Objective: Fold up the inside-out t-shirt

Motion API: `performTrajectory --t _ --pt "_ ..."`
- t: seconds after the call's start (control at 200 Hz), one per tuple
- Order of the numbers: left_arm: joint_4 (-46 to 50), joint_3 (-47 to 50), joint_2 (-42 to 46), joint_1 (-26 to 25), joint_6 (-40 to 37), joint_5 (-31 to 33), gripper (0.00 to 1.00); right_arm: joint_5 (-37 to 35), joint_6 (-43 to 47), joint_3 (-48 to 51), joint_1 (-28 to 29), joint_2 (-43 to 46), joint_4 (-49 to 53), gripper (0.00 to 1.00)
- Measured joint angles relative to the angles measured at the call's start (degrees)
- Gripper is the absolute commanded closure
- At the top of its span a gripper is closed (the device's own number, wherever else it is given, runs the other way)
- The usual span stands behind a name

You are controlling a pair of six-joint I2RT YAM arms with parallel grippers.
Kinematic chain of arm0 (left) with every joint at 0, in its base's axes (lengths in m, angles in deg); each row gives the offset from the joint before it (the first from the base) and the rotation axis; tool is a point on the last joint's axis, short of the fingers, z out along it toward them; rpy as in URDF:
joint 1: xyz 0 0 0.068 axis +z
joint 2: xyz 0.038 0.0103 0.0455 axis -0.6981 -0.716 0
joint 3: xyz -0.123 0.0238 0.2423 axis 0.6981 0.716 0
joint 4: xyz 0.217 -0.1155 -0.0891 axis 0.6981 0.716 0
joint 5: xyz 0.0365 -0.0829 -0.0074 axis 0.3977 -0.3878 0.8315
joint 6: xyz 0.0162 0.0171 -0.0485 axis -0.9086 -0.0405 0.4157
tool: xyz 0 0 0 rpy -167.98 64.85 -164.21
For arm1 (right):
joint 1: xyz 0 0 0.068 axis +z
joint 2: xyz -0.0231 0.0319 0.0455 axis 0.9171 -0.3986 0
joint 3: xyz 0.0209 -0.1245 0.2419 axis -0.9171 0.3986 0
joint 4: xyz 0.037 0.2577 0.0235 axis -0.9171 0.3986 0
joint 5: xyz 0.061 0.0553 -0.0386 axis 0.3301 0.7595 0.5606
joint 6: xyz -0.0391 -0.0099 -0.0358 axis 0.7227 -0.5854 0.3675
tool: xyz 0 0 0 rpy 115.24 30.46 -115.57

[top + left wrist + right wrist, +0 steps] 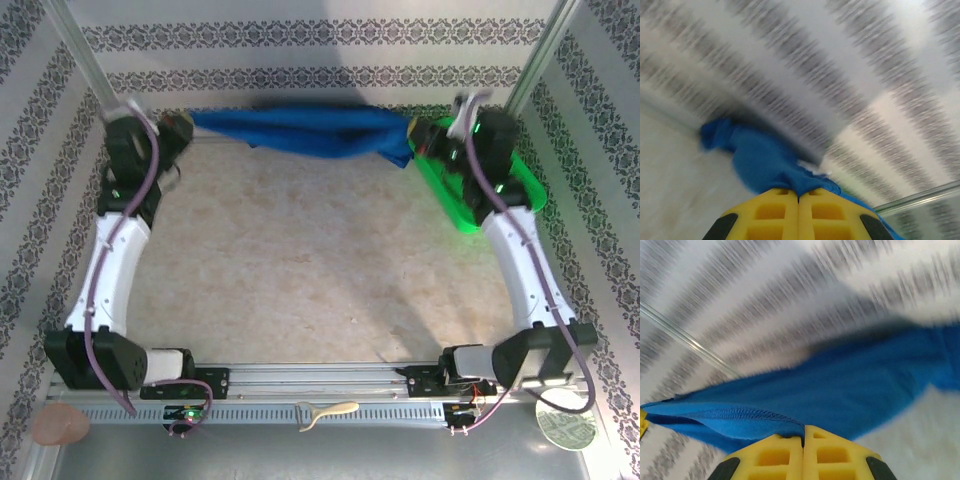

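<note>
The left gripper (pixel 799 196) is seen fully closed at the bottom centre of the left wrist view. Its yellow jaws are pressed together on a bunched edge of the t-shirt (pixel 765 165). The right gripper (pixel 803 432) is likewise closed, and a stitched hem of the blue cloth is pinched between its jaws at the bottom centre of the right wrist view.

From above, the garment is seen drawn out as a smooth, broad band across the top of the frame. It appears to be held off the table (pixel 300 270), with one end at upper left and the other at upper right, just beside the green basket (pixel 525 195). Both wrist views are smeared, so fast motion is inferred.

Several risks are judged from this:
- Only a thin edge is gripped at each end, so the cloth could be pulled free if tension is raised further.
- If the band becomes twisted as it is laid down, a crumpled roll would be produced, not a flat panel.
- The upper-right end could be caught on the basket rim or dropped into it.
</note>
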Motion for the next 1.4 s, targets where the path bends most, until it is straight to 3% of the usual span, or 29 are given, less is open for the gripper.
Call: performTrajectory --t 0.135,0.24,0.38,0.55,0.679,0.764,0.859,1.004,1.069,1.139,1.309,1.399 --pt "-1.1 26.7 8.9 0.2 0.5 0.8 1.00 -2.6 -3.3 31.2 2.9 7.7 -3.6 1.00" --pt "0.0 42.1 18.6 0.2 2.3 0.8 1.00 -5.2 -7.2 46.7 5.8 16.3 -2.6 1.00" --pt "3.1 53.9 33.0 0.1 5.8 0.7 1.00 -10.1 -11.6 55.0 10.1 27.3 -1.8 1.00" --pt "10.5 60.4 47.5 0.0 9.5 0.3 1.00 -15.9 -15.0 57.5 14.0 38.3 3.3 1.00" --pt "16.5 61.8 55.0 -0.1 10.8 0.4 0.54 -18.8 -17.3 59.0 15.1 43.7 6.9 1.00" --pt "18.9 61.6 56.1 0.0 10.7 0.8 0.38 -20.5 -17.8 59.9 15.0 43.7 8.5 1.00" --pt "21.8 59.5 54.9 0.0 8.8 1.0 0.32 -21.1 -17.5 60.1 15.3 41.8 9.4 1.00" --pt "22.8 52.0 49.0 -0.6 3.8 -0.3 0.32 -21.1 -15.2 60.0 15.8 39.3 9.4 1.00" --pt "21.9 48.6 44.3 -3.3 1.1 -1.4 0.32 -21.1 -14.2 60.0 16.1 39.2 9.6 1.00" --pt "21.0 44.7 36.9 -10.5 -2.4 -0.9 0.32 -21.1 -13.2 60.0 16.2 39.6 10.1 1.00" --pt "20.0 30.7 11.0 -36.0 -12.9 6.0 0.29 -21.6 -12.7 60.0 17.3 40.6 10.9 1.00" --pt "20.0 22.2 -3.1 -44.7 -18.4 9.6 0.29 -22.0 -12.5 60.0 17.6 40.6 11.1 1.00"
